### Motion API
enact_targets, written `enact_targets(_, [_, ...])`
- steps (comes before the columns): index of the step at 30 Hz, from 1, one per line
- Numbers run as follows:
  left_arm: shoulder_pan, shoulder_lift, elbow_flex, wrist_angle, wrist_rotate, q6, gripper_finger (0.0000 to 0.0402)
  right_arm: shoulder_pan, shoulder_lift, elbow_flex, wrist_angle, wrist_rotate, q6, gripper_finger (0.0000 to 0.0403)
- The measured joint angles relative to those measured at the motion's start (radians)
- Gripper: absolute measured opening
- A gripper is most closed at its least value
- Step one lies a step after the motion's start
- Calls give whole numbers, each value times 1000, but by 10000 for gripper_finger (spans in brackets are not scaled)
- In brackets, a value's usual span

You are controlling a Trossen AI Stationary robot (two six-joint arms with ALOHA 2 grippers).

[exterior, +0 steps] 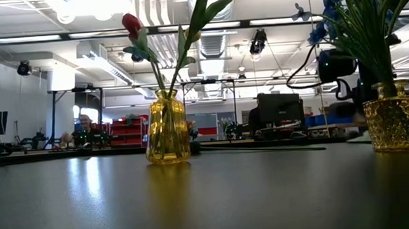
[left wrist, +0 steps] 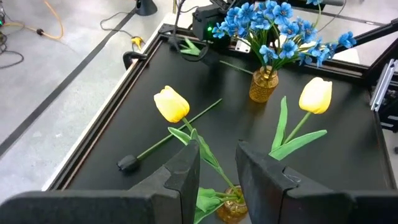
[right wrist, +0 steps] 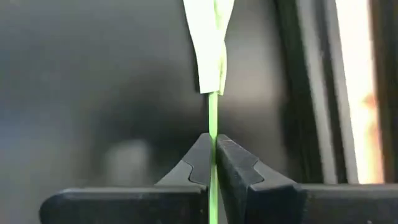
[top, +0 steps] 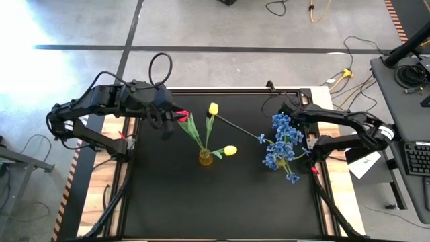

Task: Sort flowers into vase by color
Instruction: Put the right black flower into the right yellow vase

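Black matting covers the desk (top: 222,202), which stands on a grey floor with cables trailing behind it and a workshop room beyond.

Near the desk's middle sits a small amber vase (top: 205,157) with a yellow tulip (top: 230,150) leaning out to one side and green leaves rising from its neck. A second yellow tulip (top: 213,108) stands in the same vase, and a dark-headed flower lies loose on the mat; its long stem (top: 238,126) runs toward the right arm. A second amber vase (left wrist: 263,85), near the right edge, is full of blue blossoms (top: 282,141).

The right end effector (right wrist: 215,155) sits at the back right of the desk, just behind the blue spray. Its fingers are pinched fully together on the thin green stem of another flower, with a pale leaf just ahead of the fingertips.

The left end effector (left wrist: 217,168) hovers left of the middle vase, its fingers partly apart. A red tulip (top: 183,116) shows at its tip in the overhead view, its stem reaching toward the middle vase; I cannot tell whether the fingers grip it.
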State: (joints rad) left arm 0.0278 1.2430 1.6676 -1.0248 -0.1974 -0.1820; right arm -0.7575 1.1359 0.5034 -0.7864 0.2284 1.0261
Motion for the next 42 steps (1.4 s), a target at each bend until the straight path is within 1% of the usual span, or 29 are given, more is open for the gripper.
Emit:
enact_targets(3, [0,0,0,-5,-1,-12,91,1,-13,20,-67,-97,1,13])
enact_targets(7, [4,0,0,-4,-5,-10,91,1,-22,47,-88,-106,-6,15])
enact_targets(9, [11,0,0,-3,-4,-11,91,-2,-23,67,-88,-105,-27,26])
enact_targets(11, [17,0,0,-3,-5,-18,91,-2,-22,90,-87,-101,-43,48])
enact_targets(14, [23,0,0,0,-7,-22,91,-10,-20,110,-84,-78,-59,98])
enact_targets(18, [29,0,0,2,-6,-36,91,-18,-18,107,-82,56,-34,164])
enact_targets(19, [31,0,0,2,-6,-38,91,-24,-13,103,-77,78,-30,175])
enact_targets(21, [36,1,0,3,-6,-39,91,-45,6,90,-38,91,-33,190])
enact_targets(23, [43,2,0,4,-6,-32,91,-65,33,70,34,99,-53,194])
enact_targets(28, [62,4,0,19,-6,-18,91,-100,116,45,192,157,-57,177])
enact_targets(32, [62,5,0,17,-6,-7,91,-100,162,46,255,157,-56,146])
enact_targets(38, [62,6,0,13,-8,33,91,-96,198,50,262,140,-41,74])
enact_targets(42, [62,0,1,12,-21,78,91,-67,126,48,241,121,-77,20])
